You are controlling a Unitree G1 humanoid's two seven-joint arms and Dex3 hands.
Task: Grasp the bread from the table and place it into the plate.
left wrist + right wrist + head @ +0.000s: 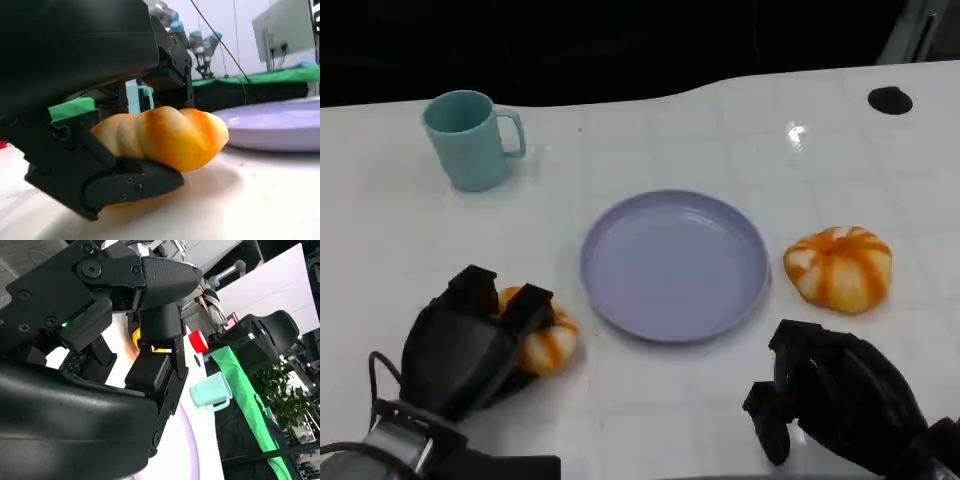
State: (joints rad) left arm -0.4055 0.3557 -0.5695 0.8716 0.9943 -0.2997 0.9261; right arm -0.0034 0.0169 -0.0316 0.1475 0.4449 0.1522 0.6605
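Observation:
An orange-and-white twisted bread roll (pixel 548 342) lies on the white table (pixel 720 130), left of the lavender plate (pixel 675 265). My left hand (pixel 470 345) grips it. In the left wrist view the roll (pixel 165 136) sits between the fingers (pixel 165 55) above and a finger (pixel 125 184) underneath, with the plate (pixel 280 125) just beyond. A second, round orange-striped bread (pixel 838 268) rests on the table right of the plate. My right hand (pixel 830 392) hovers near the table's front edge, below that bread, holding nothing, its fingers (pixel 160 365) closed together.
A teal mug (pixel 470 138) stands at the back left, also seen as the mug (pixel 212 390) in the right wrist view. A black round hole (pixel 890 100) marks the table's far right corner. The plate holds nothing.

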